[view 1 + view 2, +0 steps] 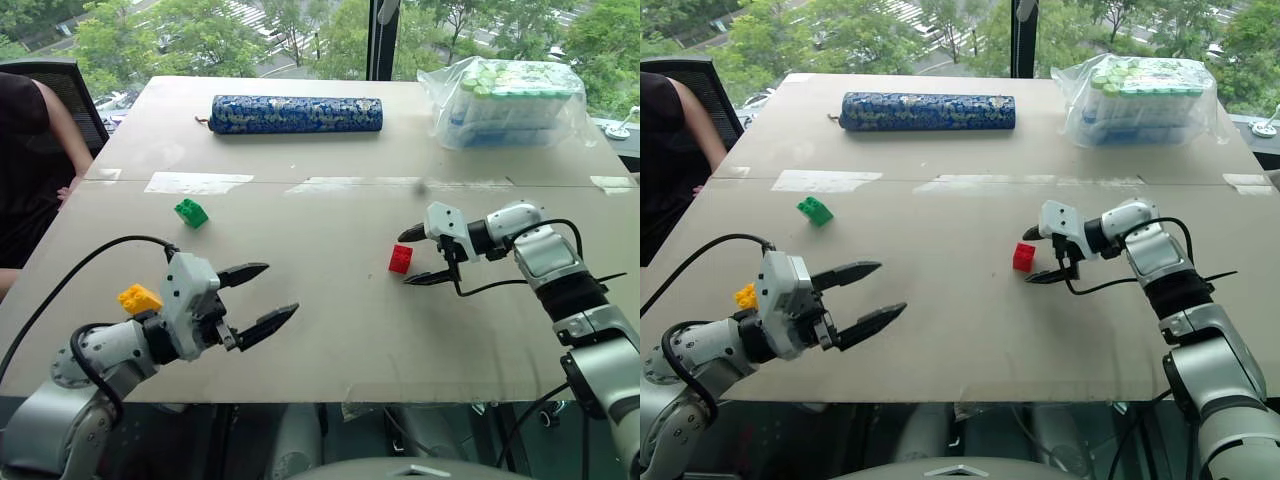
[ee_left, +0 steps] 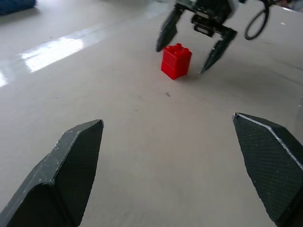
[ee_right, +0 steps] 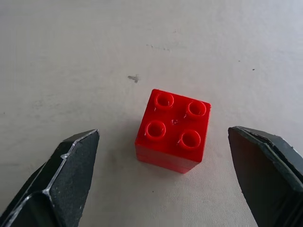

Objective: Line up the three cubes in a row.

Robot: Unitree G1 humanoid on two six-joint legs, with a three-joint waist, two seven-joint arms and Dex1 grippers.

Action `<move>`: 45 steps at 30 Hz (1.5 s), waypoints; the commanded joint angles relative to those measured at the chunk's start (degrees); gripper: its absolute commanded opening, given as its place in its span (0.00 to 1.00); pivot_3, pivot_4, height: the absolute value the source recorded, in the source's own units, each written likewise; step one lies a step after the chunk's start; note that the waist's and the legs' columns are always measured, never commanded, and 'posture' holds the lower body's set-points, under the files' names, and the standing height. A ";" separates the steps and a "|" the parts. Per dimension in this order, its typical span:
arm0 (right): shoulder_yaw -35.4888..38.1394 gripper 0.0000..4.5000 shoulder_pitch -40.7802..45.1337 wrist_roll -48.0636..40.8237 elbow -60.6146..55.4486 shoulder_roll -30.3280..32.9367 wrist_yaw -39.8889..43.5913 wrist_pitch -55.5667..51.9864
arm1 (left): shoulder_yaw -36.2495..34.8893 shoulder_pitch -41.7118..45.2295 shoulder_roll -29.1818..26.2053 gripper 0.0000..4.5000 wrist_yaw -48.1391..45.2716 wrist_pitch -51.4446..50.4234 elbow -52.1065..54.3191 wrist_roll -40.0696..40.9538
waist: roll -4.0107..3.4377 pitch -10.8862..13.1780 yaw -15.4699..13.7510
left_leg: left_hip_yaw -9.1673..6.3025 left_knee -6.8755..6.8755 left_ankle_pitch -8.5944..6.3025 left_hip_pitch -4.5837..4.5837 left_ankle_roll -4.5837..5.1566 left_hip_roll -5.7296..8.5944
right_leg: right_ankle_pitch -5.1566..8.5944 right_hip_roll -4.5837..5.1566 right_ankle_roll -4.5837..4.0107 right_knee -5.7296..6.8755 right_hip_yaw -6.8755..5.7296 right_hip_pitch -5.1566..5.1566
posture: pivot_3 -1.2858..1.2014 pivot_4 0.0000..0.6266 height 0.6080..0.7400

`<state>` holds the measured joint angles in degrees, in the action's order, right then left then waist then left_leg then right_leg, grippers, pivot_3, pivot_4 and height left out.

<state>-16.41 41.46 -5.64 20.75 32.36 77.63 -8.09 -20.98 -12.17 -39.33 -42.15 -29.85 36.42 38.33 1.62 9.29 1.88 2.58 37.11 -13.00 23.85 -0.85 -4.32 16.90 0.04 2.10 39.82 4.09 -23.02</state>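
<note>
Right gripper (image 1: 418, 256) stands with its fingers spread wide on either side of the red cube (image 1: 400, 259), and we see clear gaps between each finger and the brick, which sits studs-up on the table (image 1: 330, 330), touching neither. Our left gripper (image 1: 262, 297) is also spread wide and holds nothing, hovering over the near left part of the table with its tips toward the red cube, well apart from it.

We see the yellow cube (image 1: 139, 298) near the table's left edge, just behind the left wrist, partly hidden by it. We find the green cube (image 1: 191, 212) further back, toward the left, well apart from both others.

Along the far edge lie a blue patterned roll (image 1: 296, 114) and, at the far right corner, a clear plastic bag of bottles (image 1: 512, 100). A person's arm (image 1: 62, 125) shows beside the far left corner.
</note>
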 commanded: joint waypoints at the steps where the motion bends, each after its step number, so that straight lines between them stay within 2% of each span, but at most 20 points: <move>1: 7.41 0.99 -3.36 -7.63 -12.28 1.39 -2.50 -7.07 | -3.61 4.48 2.87 1.00 13.59 -4.63 -2.94 -2.65 | 0.01 0.00 -0.06 | -0.08 0.00 0.00 0.00 0.00 0.00 | -0.01 -0.02 0.00 0.04 -0.04 0.00 | 0.52 0.24 1.00; 5: 15.74 0.99 -10.28 -20.53 -27.02 0.92 -4.65 -14.40 | -5.40 9.93 5.21 1.00 23.54 -9.39 -7.31 -4.64 | 0.11 0.00 0.05 | -0.13 0.02 0.00 0.00 0.00 0.02 | -0.01 -0.02 0.02 0.04 -0.05 0.07 | 0.52 0.24 1.00; 8: 18.89 0.99 -15.09 -26.57 -37.72 0.51 -8.38 -17.64 | -5.86 13.77 2.25 1.00 24.73 -12.56 -11.25 -5.74 | 0.15 -0.01 0.16 | -0.23 0.02 0.00 0.00 0.00 0.02 | -0.01 -0.02 0.02 0.02 -0.14 0.12 | 0.52 0.24 1.00; 13: 19.02 0.99 -19.14 -28.29 -46.53 0.92 -14.80 -20.18 | -2.51 22.31 -6.86 1.00 18.28 -14.00 -24.84 -8.47 | 0.18 0.00 0.33 | -0.36 0.01 0.00 -0.03 -0.01 0.02 | -0.01 -0.09 0.01 0.03 -0.24 0.12 | 0.52 0.24 1.00; 17: 18.80 0.99 -20.33 -29.16 -49.78 1.92 -17.11 -20.93 | 6.24 33.75 -12.82 1.00 9.55 -11.45 -41.10 -13.64 | 0.20 0.01 -0.13 | -0.35 0.06 0.00 -0.03 -0.02 0.07 | 0.00 -0.04 0.01 -0.02 -0.29 0.19 | 0.52 0.24 1.00; 21: 19.90 0.99 -20.99 -30.80 -52.87 3.31 -18.73 -21.42 | 16.34 47.66 -14.62 1.00 1.01 -3.05 -63.60 -22.71 | 0.27 0.04 -0.64 | -0.35 0.05 0.00 0.00 -0.01 0.09 | 0.01 -0.02 0.01 -0.05 -0.33 0.21 | 0.52 0.24 1.00; 27: 20.98 0.99 -22.46 -32.30 -56.47 5.29 -21.85 -22.40 | 23.67 62.49 -12.68 1.00 -5.23 9.25 -87.98 -32.20 | 0.41 0.10 -1.03 | -0.43 0.05 0.00 0.38 -0.01 0.08 | 0.01 -0.11 0.00 -0.07 -0.36 -0.12 | 0.52 0.24 1.00; 29: 21.29 1.00 -23.03 -32.76 -57.36 5.85 -22.75 -22.64 | 24.61 64.71 -11.86 0.88 -8.20 11.50 -91.93 -33.54 | 0.41 0.09 -1.16 | -0.43 0.11 0.00 0.54 -0.01 0.08 | 0.01 -0.09 0.01 -0.08 -0.37 -0.21 | 0.52 0.24 1.00; 32: 21.95 1.00 -23.86 -33.39 -58.38 6.66 -23.87 -23.04 | 24.74 66.40 -10.94 0.65 -9.89 14.38 -95.30 -35.06 | 0.42 0.09 -1.22 | -0.45 0.24 0.00 0.92 -0.01 0.08 | 0.00 -0.03 0.02 -0.05 -0.44 -0.49 | 0.52 0.24 1.00; 35: 22.49 1.00 -24.91 -33.92 -59.15 7.62 -24.89 -23.10 | 24.01 66.70 -10.49 0.33 -13.35 16.79 -96.55 -35.08 | 0.47 0.08 -1.21 | -0.49 0.25 0.00 0.93 -0.01 0.08 | 0.00 -0.03 0.02 -0.03 -0.48 -0.49 | 0.52 0.24 1.00; 36: 22.58 1.00 -25.19 -34.10 -59.33 7.90 -25.18 -23.04 | 23.62 66.53 -10.49 0.27 -15.46 17.46 -96.29 -34.55 | 0.47 0.08 -1.18 | -0.50 0.25 0.00 0.92 -0.01 0.08 | 0.00 -0.03 0.02 -0.02 -0.50 -0.49 | 0.52 0.24 1.00; 42: 23.44 1.00 -27.18 -34.83 -60.04 9.07 -27.03 -22.84 | 21.30 64.83 -9.46 0.27 -35.25 19.64 -86.77 -27.62 | 0.47 0.07 -1.25 | -0.54 0.26 0.01 0.93 -0.02 0.08 | -0.01 -0.03 0.02 0.04 -0.54 -0.49 | 0.52 0.24 1.00; 45: 24.71 1.00 -29.44 -34.90 -61.08 9.46 -28.59 -23.03 | 25.82 62.06 -6.85 0.27 -43.44 19.78 -76.54 -27.32 | 0.46 0.07 -1.41 | -0.58 0.28 0.01 0.93 -0.02 0.08 | -0.01 0.00 0.02 0.03 -0.58 -0.44 | 0.52 0.24 1.00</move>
<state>5.66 12.94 -39.71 -37.67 41.15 50.28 -31.20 2.50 51.08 -47.49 -80.50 -10.97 -46.88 9.95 2.09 9.36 0.47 2.00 37.40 -12.99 24.77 -0.87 -4.23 16.89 0.04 2.12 39.84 3.50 -23.44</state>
